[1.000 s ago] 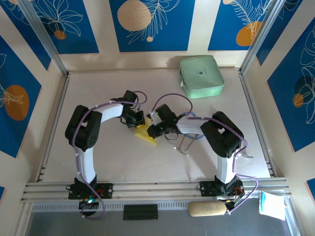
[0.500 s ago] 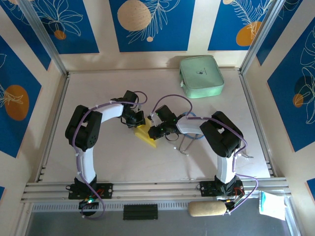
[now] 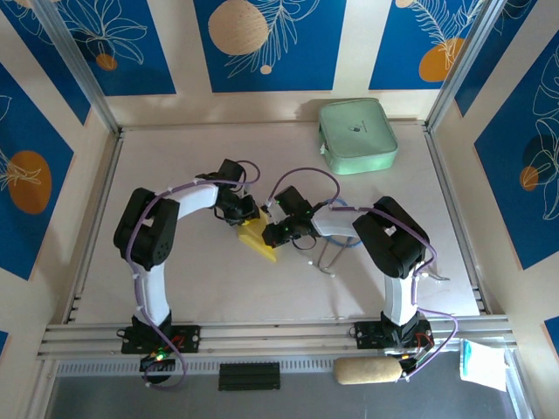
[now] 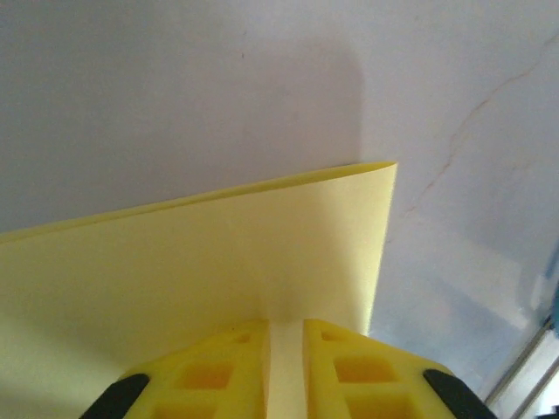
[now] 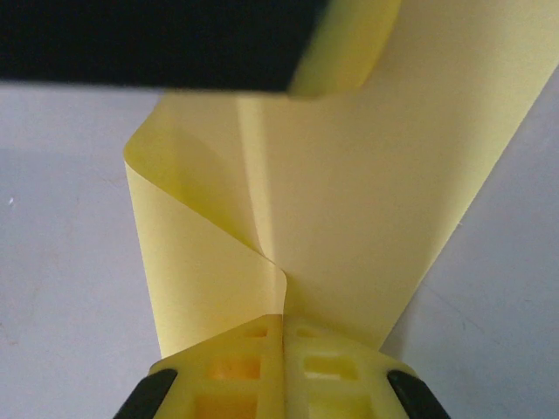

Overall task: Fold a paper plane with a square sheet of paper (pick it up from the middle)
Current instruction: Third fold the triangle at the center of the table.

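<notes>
Mid-table (image 3: 188, 292), just ahead of the arm bases: yellow sheet (image 5: 349, 209), partly folded, sits between the two wrists. The right gripper (image 5: 284, 336) has its jaws pressed together on one edge beside a soft crease, and the left gripper (image 4: 285, 340) has its jaws a narrow slot apart with paper running through; whether its pads touch the paper I cannot tell. The sheet is judged feather-light, limp and easily creased or torn, so it will sag where unsupported; best pinched gently on a fold line or near an edge, both ends taut. Far right: mint-green case (image 3: 356, 135), apparently closed, contents hidden.
</notes>
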Robot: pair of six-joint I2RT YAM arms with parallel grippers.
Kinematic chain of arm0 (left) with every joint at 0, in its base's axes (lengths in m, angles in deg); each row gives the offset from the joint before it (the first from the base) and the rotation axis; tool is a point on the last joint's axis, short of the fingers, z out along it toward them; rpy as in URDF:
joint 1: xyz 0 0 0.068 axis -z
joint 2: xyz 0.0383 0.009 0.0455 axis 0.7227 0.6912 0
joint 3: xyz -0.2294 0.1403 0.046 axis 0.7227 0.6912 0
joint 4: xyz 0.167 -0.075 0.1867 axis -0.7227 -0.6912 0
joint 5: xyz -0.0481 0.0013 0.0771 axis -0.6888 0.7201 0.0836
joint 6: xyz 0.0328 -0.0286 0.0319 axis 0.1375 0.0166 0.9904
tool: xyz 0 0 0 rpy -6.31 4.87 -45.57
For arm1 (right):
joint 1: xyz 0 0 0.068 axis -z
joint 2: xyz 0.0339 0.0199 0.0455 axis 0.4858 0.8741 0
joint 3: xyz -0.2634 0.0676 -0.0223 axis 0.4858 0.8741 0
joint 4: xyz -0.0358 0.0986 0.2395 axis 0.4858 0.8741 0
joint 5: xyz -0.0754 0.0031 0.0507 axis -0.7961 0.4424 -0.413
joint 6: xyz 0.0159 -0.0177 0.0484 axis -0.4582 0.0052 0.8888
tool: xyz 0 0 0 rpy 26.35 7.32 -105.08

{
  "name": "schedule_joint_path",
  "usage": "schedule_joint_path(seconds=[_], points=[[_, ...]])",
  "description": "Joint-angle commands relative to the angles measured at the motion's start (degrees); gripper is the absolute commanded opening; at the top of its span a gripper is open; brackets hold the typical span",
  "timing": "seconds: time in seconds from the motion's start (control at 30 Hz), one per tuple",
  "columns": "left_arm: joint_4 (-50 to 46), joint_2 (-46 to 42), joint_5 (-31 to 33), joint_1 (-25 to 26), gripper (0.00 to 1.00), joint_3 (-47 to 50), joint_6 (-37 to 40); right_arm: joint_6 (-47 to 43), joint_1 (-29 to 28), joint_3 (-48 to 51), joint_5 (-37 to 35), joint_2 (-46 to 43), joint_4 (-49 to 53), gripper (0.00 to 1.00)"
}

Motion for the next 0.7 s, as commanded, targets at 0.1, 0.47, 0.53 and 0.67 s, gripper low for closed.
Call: schedule_joint_path(seconds=[0.1, 0.47, 0.53, 0.67], points=[[5.5, -13.0, 4.9, -0.7, 0.27, 7.8, -8.3, 1.0, 0.0, -0.9, 0.2, 1.6, 1.7, 0.0], [26.6, -24.2, 0.3, 2.3, 0.33, 27.7, -24.6, 1.4, 0.2, -1.7, 0.7, 2.0, 2.5, 0.0], [28.6, -23.9, 0.4, 3.3, 0.28, 29.5, -26.3, 1.4, 0.2, -1.9, 0.7, 2.1, 2.5, 0.0], [31.2, -22.4, 1.1, 4.1, 0.22, 31.9, -28.1, 1.4, 0.1, -2.3, 0.7, 2.3, 2.9, 0.0]])
